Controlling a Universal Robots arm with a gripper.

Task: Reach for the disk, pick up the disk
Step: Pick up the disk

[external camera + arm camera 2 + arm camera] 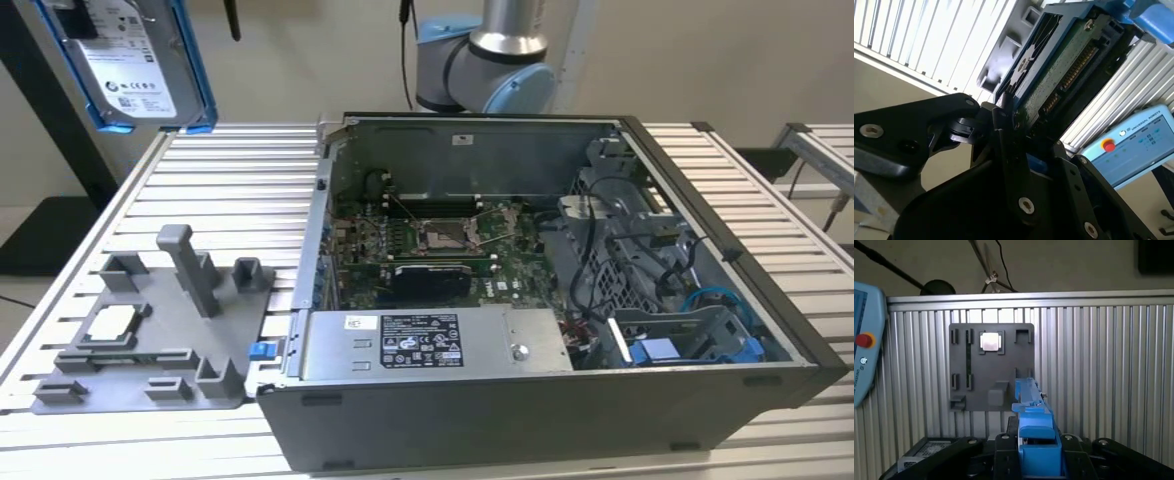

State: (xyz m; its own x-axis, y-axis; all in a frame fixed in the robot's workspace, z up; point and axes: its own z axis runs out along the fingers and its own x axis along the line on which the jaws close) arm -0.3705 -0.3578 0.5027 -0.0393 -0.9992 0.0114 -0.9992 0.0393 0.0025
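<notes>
The disk [134, 60] is held in the air, clear of the slatted table [240, 170], above its far corner on the exterior view's left, label side visible. In the second wrist view the gripper [1013, 120] is seen clamped on one end of the disk, whose green circuit-board side is shown inside the blue bracket. A grey fixture plate [160, 340] lies on the table near the edge on the exterior view's left; a small square silver chip [991, 341] is seated in it. An open computer case [561, 300] is set beside the plate, toward the exterior view's right.
</notes>
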